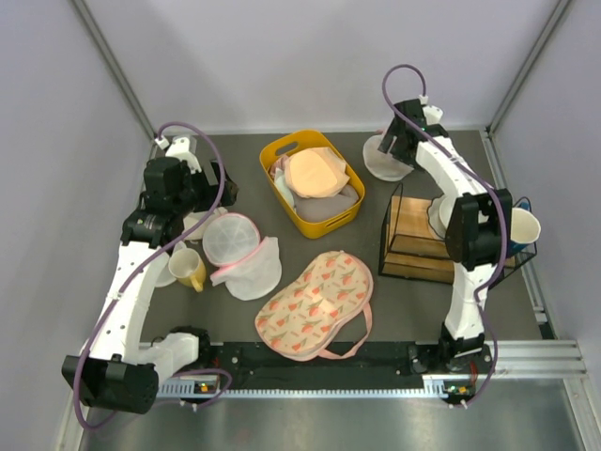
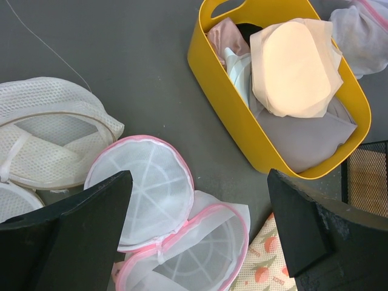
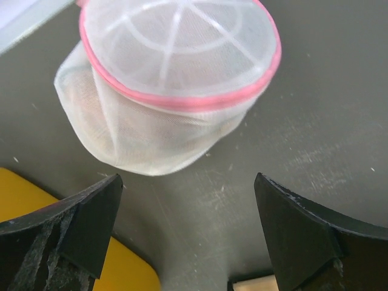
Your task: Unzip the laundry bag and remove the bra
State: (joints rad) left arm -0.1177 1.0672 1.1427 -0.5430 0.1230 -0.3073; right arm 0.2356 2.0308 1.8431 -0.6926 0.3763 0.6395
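Top external view: laundry bag [image 1: 240, 252] sits left of centre on the grey table [image 1: 423, 310]. Its two round white mesh domes with pink edging lie side by side. Can't tell if the zipper is undone, and the bra can't be made out in any view.

Left wrist view: both domes fill the lower centre of the frame, joined where the pink edges meet. The left gripper [image 2: 200, 176] is over them, with its fingers [image 2: 73, 230] wide apart and closed on nothing. The lower-left finger overlaps the rim of the nearer dome in the frame; can't tell if they touch.

A yellow mug [image 1: 191, 270] is just left of the bag. A plain white mesh bag [image 2: 48, 133] lies left of it, under the left arm. The cream pouch [image 1: 315, 305] with red print is lower right, near the bag. The yellow basket [image 1: 319, 224] is upper right of the bag and holds a peach bra [image 1: 315, 172] on grey cloth.

The right gripper [image 3: 188, 177] is close to another laundry bag, in the upper right of the top view. Its jaws are spread wide and hold nothing. It hangs over this second pink-edged mesh bag [image 3: 176, 85] that lies just past its fingertips. A wire rack [image 1: 413, 244] stands below that, right of the basket.
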